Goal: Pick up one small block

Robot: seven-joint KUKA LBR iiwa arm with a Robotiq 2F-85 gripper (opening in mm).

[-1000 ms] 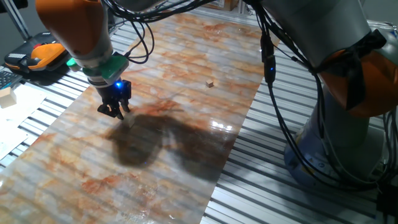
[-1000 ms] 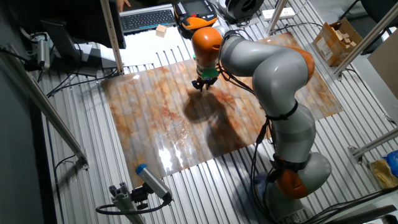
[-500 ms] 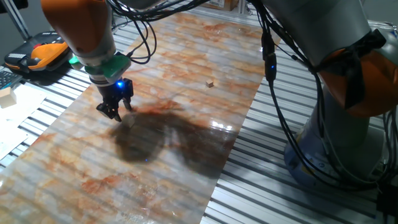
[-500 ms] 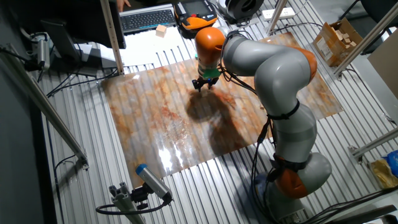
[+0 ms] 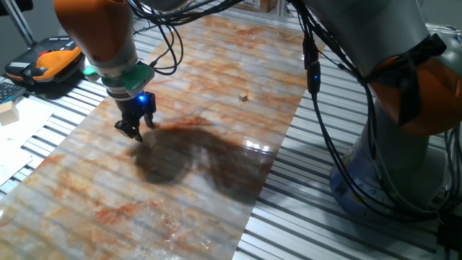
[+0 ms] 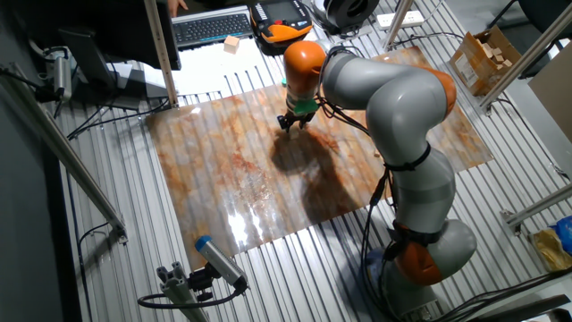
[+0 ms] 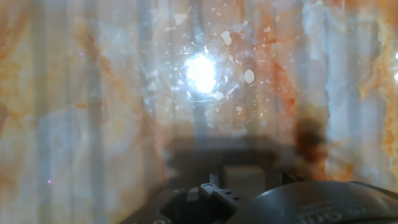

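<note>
My gripper (image 5: 134, 131) hangs just above the marbled mat (image 5: 216, 65) at its left side, over its own dark shadow. It also shows in the other fixed view (image 6: 294, 122). The fingers stand part open. In the hand view a pale tan small block (image 7: 243, 177) sits between them at the bottom middle. One fixed view also shows the block between the fingers.
A much tinier brownish cube (image 5: 244, 95) lies on the mat to the right. A bigger pale wooden block (image 5: 7, 109) lies off the mat at the left, near an orange-black device (image 5: 45, 66). A keyboard (image 6: 210, 27) and a cardboard box of wood pieces (image 6: 487, 54) stand beyond the mat.
The gripper has barely moved over the mat, but opened wider.
</note>
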